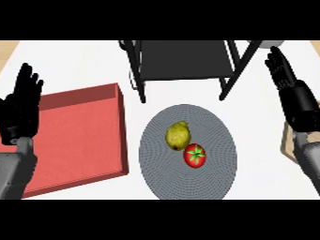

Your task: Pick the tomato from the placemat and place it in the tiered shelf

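Nearest the lens, low at the left edge: grey forearm ending in the black left hand (18, 105), fingers straight and raised, holding nothing, resting over the near corner of the red tray (79, 136). Tray shallow, rectangular, matte, with a raised rim, lying flat on the white counter (72, 61).

Next to the right, just beside the tray: round grey placemat (217, 126), finely ribbed like woven fabric. On it, a yellow-green pear (178, 135), elongated and dull-skinned, and touching its lower right side the tomato (195, 156), glossy red, round, green star-shaped calyx facing up.

Beyond the mat, at the counter's far side: tiered shelf (183, 60), dark thin-legged frame carrying a flat black panel.

Far right: black right hand (297, 101) on its grey forearm, fingers straight and pointing up, holding nothing, well apart from the tomato. Behind its wrist, a sliver of a tan-rimmed object, too hidden to name.

Judged stage: pick not yet begun, tomato untouched on the mat. Next move likely calls for the right hand to come down and inward over the tomato, then close around it without nudging the pear that touches it.
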